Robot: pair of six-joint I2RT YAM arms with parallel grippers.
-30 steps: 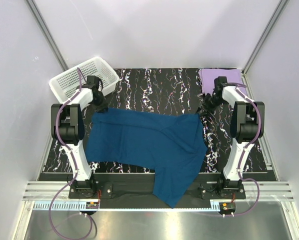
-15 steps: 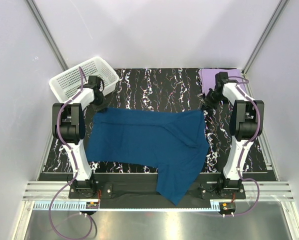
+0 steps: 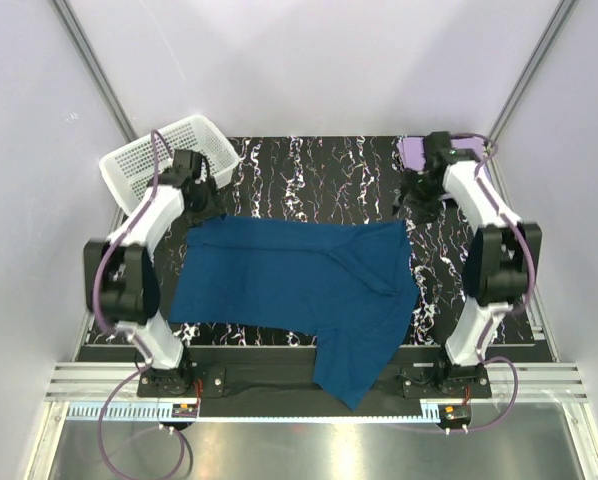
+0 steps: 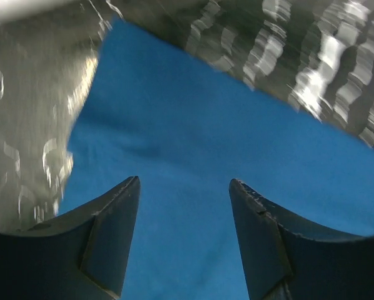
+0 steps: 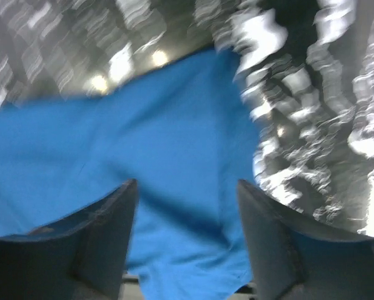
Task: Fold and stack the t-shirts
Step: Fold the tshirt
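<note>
Claws release the blue shirt [image 3: 299,285]
We see the left claw [image 4: 184,182] and right claw [image 5: 187,182] spread, risen off its far corners; it overhangs the worktop's [image 3: 309,165] near edge, the purple shirt [image 3: 411,153] in the far-right corner.

left claw [image 4: 184,184] and right claw [image 5: 187,184], jaws apart, empty

Large t-shirt [image 3: 299,285]: deep teal-blue, plain on the side showing.
Corner t-shirt [image 3: 411,153]: pale lavender, plain.
Desk [image 3: 309,170]: black, with white and purplish marble veins.
Basket [image 3: 129,168]: white, dotted with small holes.
Arms [image 3: 157,210]: white shells, black joints.
Cables [image 3: 100,430]: purple.
Fingers [image 4: 112,244]: dark, near black.
</note>
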